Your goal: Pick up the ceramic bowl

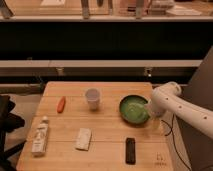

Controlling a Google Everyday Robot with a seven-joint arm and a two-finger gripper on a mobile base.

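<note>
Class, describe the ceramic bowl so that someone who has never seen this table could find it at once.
Start at the wooden table and look to its right half in the picture, where the robot's claw is. Right beside the claw sits the ceramic bowl: round, shallow, glossy green, far wider than the white cup to its left.

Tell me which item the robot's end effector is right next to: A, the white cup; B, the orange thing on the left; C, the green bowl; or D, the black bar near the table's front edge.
C: the end effector sits at the right rim of the green bowl, well away from the white cup.
</note>
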